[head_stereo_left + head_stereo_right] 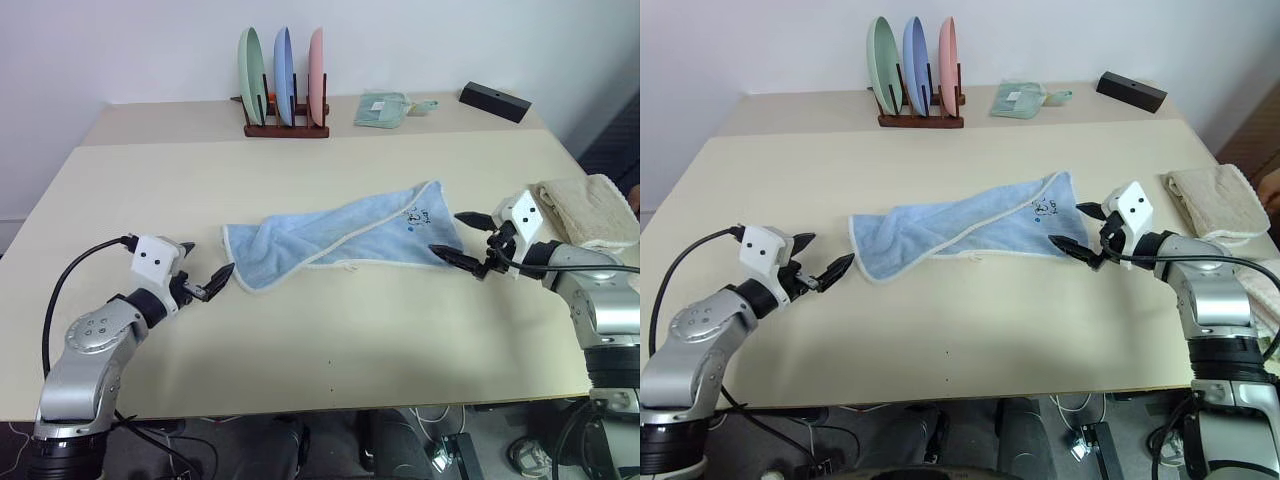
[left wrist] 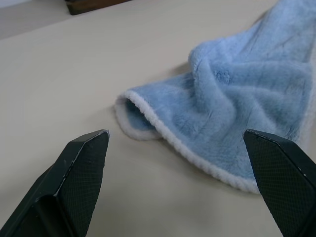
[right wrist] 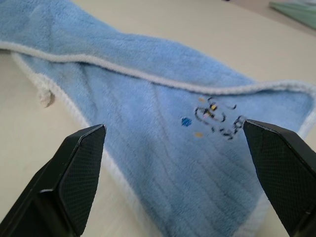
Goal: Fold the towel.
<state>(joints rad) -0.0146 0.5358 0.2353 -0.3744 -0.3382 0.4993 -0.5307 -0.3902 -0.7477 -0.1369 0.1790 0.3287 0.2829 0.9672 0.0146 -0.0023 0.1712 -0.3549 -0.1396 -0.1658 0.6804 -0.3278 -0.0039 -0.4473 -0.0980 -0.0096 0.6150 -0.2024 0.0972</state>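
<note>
A light blue towel (image 1: 345,238) is lying stretched across the middle of the frame on a pale beige surface (image 1: 300,340), running from lower left to upper right, rumpled and partly doubled over along its length. A small dark printed mark (image 1: 417,215) is showing near its right end, and a whitish hem is edging it.

The left hand (image 1: 207,278) is hovering at the lower left, its two black fingers spread wide, just beside the towel's left end and not touching it. The right hand (image 1: 465,240) is hovering at the right, fingers also spread wide, with the towel's marked corner lying just in front of them. Neither is holding anything.

At the top centre, a dark wooden rack (image 1: 286,128) is holding three plates upright: green, blue and pink. To its right, a small mint-green folded cloth (image 1: 381,108) is lying, and further right a black rectangular box (image 1: 495,101). At the right edge, cream folded towels (image 1: 590,210) are sitting just behind the right hand. Nothing is lying between either hand and the blue towel.

A plain white wall (image 1: 120,50) is rising behind the surface. Cables (image 1: 440,450) are trailing on the floor beneath its near edge.
</note>
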